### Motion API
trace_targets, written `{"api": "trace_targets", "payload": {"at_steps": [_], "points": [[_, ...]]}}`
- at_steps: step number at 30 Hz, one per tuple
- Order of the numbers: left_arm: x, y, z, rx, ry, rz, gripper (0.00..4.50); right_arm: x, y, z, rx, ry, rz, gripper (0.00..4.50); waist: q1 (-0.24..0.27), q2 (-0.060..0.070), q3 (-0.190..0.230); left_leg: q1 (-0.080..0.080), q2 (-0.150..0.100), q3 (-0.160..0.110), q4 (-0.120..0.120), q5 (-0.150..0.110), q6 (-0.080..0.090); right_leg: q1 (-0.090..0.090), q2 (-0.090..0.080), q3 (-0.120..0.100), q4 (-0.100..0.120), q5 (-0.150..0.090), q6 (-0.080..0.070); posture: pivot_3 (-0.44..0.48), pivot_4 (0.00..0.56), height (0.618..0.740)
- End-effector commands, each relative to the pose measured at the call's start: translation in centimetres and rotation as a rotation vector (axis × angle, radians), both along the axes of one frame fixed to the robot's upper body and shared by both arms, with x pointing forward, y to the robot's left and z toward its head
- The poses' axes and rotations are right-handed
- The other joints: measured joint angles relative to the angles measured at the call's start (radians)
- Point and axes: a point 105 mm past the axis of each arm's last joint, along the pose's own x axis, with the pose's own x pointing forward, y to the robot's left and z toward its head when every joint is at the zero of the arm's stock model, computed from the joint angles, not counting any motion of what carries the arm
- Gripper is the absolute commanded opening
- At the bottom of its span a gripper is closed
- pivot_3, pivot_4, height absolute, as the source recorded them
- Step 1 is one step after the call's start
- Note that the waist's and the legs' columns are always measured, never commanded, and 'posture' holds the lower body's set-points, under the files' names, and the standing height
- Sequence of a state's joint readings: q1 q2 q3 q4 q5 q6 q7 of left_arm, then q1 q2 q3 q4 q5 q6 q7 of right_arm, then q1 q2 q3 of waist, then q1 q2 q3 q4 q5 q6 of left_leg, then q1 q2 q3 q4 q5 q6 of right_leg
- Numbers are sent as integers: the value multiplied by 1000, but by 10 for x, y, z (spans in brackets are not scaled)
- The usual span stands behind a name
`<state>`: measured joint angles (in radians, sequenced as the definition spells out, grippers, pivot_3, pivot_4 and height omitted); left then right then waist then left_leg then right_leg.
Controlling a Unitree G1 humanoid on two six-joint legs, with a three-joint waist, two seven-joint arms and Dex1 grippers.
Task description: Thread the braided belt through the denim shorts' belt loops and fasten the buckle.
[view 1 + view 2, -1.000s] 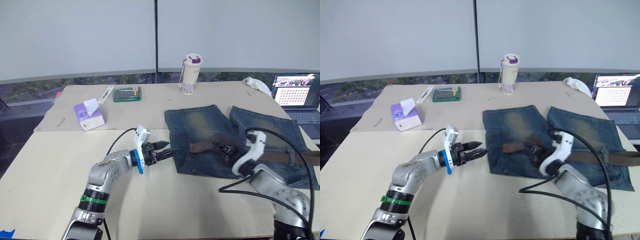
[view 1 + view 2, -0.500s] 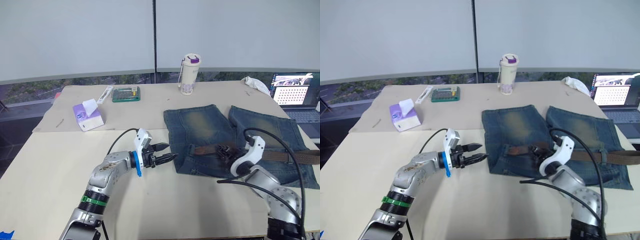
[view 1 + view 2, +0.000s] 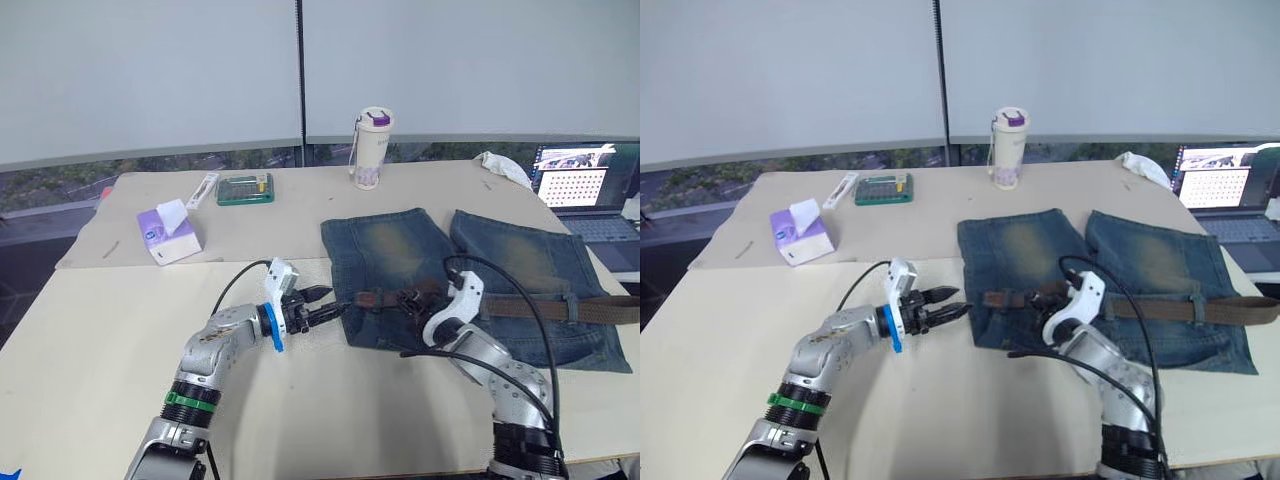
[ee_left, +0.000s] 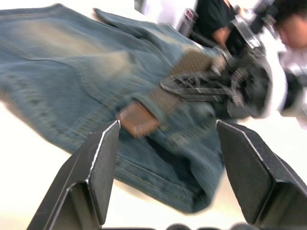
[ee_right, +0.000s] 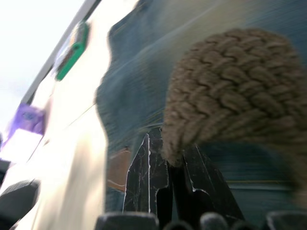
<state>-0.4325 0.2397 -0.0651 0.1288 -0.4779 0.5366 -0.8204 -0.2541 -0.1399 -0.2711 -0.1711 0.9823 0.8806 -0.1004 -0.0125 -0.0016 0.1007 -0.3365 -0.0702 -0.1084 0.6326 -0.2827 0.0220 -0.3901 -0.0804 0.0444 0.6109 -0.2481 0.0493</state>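
Observation:
The denim shorts (image 3: 400, 245) lie flat on the table, waistband toward me. Along that waistband runs the braided belt (image 3: 520, 307), passing under a belt loop (image 3: 1197, 303) on the right side. Its brown tip (image 4: 138, 120) sticks out near the waist's left end. My right gripper (image 3: 408, 298) rests on the waistband, shut on the belt (image 5: 225, 96) a little behind the tip. My left gripper (image 3: 332, 300) hovers at the shorts' left edge, open, with the belt tip just ahead of its fingers (image 4: 98, 167). No buckle can be made out.
On the far table stand a purple tissue pack (image 3: 166, 232), a green box (image 3: 245, 189) and a tall bottle (image 3: 370, 148). A white cloth (image 3: 505, 168) and an open laptop (image 3: 580, 180) sit at the back right.
My right gripper has moved left along the waistband with the belt, bringing the tip nearer the shorts' left edge. The left gripper's fingers have closed slightly. The camera has shifted.

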Motion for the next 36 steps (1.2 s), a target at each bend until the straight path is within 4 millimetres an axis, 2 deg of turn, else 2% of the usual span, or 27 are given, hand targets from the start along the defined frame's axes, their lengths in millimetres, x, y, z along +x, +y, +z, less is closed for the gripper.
{"api": "trace_targets", "payload": {"at_steps": [1, 6, 10, 15, 22, 25, 30, 32, 33, 36], "points": [[4, 3, 4, -27, 18, 29, 3372, 1, 16, 7, 86, -36, 51, 0, 0, 0, 0, 0, 0, 0, 0, 0, 0, 0, 0, 0, 0, 0, 0, 0, 150, 740], [13, 6, -14, -30, 120, 130, 3372, 0, 25, 24, 297, -95, 78, 0, 0, 0, 0, 0, 0, 0, 0, 0, 0, 0, 0, 0, 0, 0, 0, 0, 150, 740], [10, -1, -18, -103, 195, 131, 3372, -4, 30, 25, 312, -84, 105, 0, -1, 0, 0, 0, 0, 0, -1, 0, 0, -2, 0, 1, 0, 0, 0, 0, 150, 740], [4, -16, -8, -213, 252, 73, 3372, -8, 35, 24, 321, -83, 135, 0, -1, 0, 0, 0, 0, 0, -1, 0, 0, -2, 0, 1, 0, 0, 0, 0, 150, 740], [9, -19, 4, -332, 300, 100, 3372, -8, 33, 25, 298, -89, 137, 0, -1, 0, 0, -1, 0, 0, -1, 0, 0, -2, 0, 1, 0, 0, 0, 0, 150, 740], [11, -17, 7, -362, 309, 120, 2620, -8, 34, 26, 296, -96, 140, 0, -2, 0, 0, -1, 0, 0, -1, 0, 0, -2, 0, 1, 0, 0, 0, 0, 150, 740], [8, -22, 5, -339, 301, 110, 983, -11, 38, 25, 254, -108, 165, 0, -1, 0, 0, -1, 0, 0, -1, 0, 0, -2, 0, 1, 0, 0, 0, 0, 150, 740], [7, -24, 3, -327, 303, 109, 296, -12, 39, 31, 282, -134, 184, 797, -1, 0, 0, -1, 0, 0, -1, 0, 0, -2, 0, 1, 0, 0, 0, 0, 150, 740], [6, -24, 2, -324, 305, 111, 12, -14, 40, 35, 300, -148, 200, 1047, -1, 0, 0, -1, 0, 0, -1, 0, 0, -2, 0, 1, 0, 0, 0, 0, 150, 740], [6, -24, 1, -300, 275, 120, 0, -16, 39, 39, 269, -170, 217, 2133, -1, 0, 0, -1, 0, 0, -1, 0, 0, -2, 0, 1, 0, 0, 0, 0, 150, 740]]}}
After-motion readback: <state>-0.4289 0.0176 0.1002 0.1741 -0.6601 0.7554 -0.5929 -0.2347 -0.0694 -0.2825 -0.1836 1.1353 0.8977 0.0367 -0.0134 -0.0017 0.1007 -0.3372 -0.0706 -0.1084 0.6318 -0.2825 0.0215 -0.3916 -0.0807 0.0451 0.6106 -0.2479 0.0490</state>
